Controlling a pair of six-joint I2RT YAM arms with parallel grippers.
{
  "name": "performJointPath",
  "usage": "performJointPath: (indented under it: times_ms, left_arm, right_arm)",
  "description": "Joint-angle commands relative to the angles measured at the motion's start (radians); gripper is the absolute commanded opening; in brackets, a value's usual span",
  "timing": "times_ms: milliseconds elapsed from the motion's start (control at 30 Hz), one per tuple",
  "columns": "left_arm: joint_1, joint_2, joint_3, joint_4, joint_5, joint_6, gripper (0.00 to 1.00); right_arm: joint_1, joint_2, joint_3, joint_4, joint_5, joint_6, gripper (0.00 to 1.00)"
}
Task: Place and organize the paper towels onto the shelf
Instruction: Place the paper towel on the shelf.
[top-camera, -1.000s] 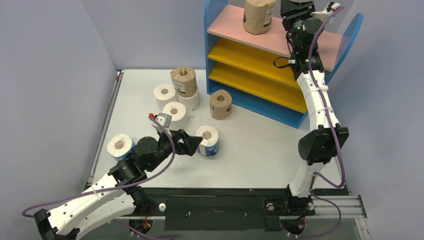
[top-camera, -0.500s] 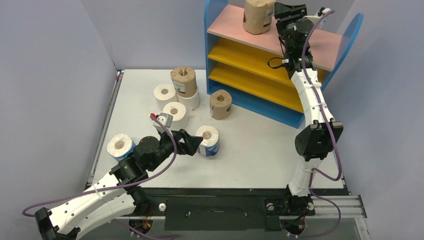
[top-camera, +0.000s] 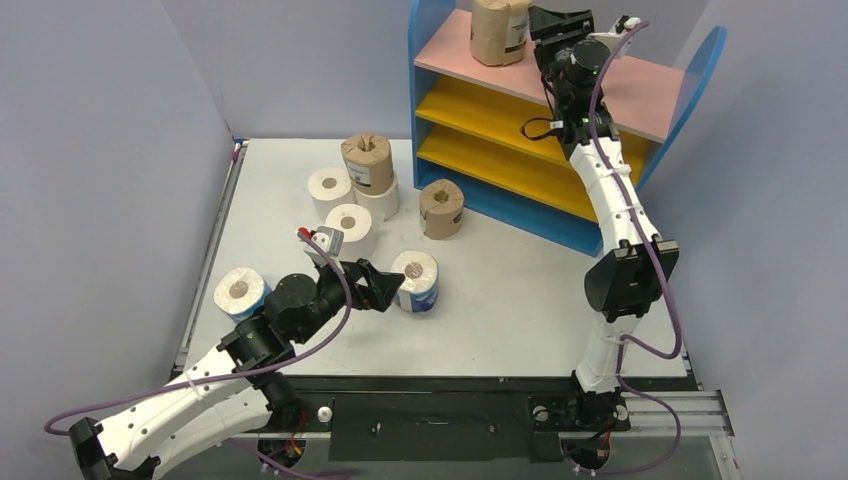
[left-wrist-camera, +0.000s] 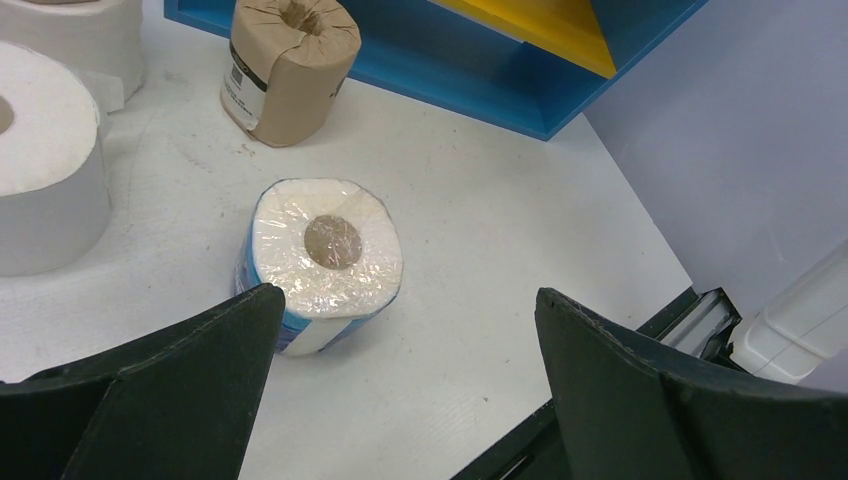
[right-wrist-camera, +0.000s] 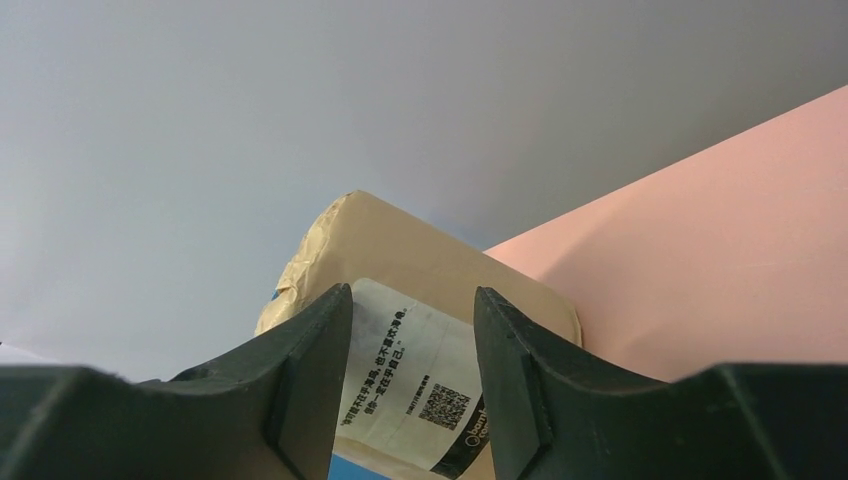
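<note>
Since the last frames your right arm has swung left along the pink top board (top-camera: 640, 92), and the brown-wrapped roll (top-camera: 498, 30) sits further left.

Near: left gripper (left-wrist-camera: 405, 295) well above the counter (top-camera: 500, 290), fingers (left-wrist-camera: 200, 370) wide apart, holding nothing. The blue-and-white roll (left-wrist-camera: 325, 260) is just ahead, beside the left finger.

Mid: other rolls (top-camera: 352, 225) loose on the counter.

Far: right gripper (right-wrist-camera: 412, 295) fingers partly apart, unclamped, close against the brown-wrapped roll standing atop the shelf (top-camera: 420, 80).

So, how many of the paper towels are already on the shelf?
Done: one brown roll stands on the pink top board of the shelf, with the right gripper open beside it. In hand: the open left gripper faces a blue-and-white roll, not gripping it. Left: seven rolls on the table, that one included.
</note>
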Motion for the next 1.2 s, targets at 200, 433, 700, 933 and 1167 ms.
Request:
performJointPath:
  times_ms: [200,433,700,933,1167]
  left_arm:
    - [0.006,-0.004,0.001,0.040,0.002,0.013,0.96]
    - [0.007,0.010,0.001,0.045,0.008,0.009,0.96]
    - [0.009,0.016,0.008,0.043,0.012,0.005,0.96]
    - [0.012,0.016,0.015,0.036,0.004,0.011,0.96]
    - [0.013,0.026,0.018,0.038,0.008,0.014,0.96]
  right_arm:
    - [0.016,0.015,-0.004,0.067,-0.048,0.010,0.47]
    - [-0.031,-0.013,-0.030,0.095,-0.052,0.021,0.48]
    - [-0.037,0.057,0.164,-0.030,0.014,0.025,0.48]
    - [-0.036,0.131,0.239,-0.050,-0.003,0.065,0.49]
    - [-0.017,0.180,0.263,-0.028,-0.049,0.080,0.50]
